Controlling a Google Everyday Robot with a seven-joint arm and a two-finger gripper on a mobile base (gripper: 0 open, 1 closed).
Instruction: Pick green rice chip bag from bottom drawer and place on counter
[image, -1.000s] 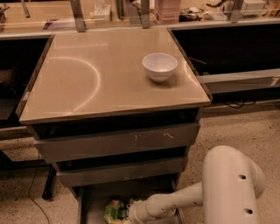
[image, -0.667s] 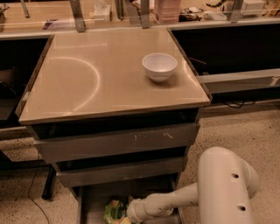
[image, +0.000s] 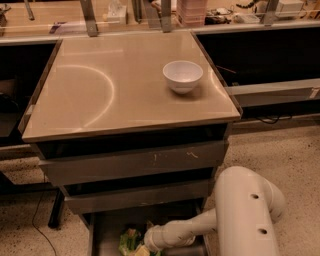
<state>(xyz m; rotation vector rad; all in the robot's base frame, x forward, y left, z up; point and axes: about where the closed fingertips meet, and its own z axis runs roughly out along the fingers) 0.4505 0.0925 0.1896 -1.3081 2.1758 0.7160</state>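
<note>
One gripper (image: 143, 248): hung in bottom drawer (image: 105, 231), under counter (image: 100, 95)'s front edge; grip untellable.
Drawer load: green rice chip bag (image: 128, 241) lay beside it.

The glossy beige desk (image: 100, 95) carries a white bowl (image: 183, 76), upright on its right half. Below it, the open bottom drawer (image: 107, 234) holds the bag (image: 128, 241) on its grey floor, with the gripper (image: 145, 248) just beside the bag.
</note>
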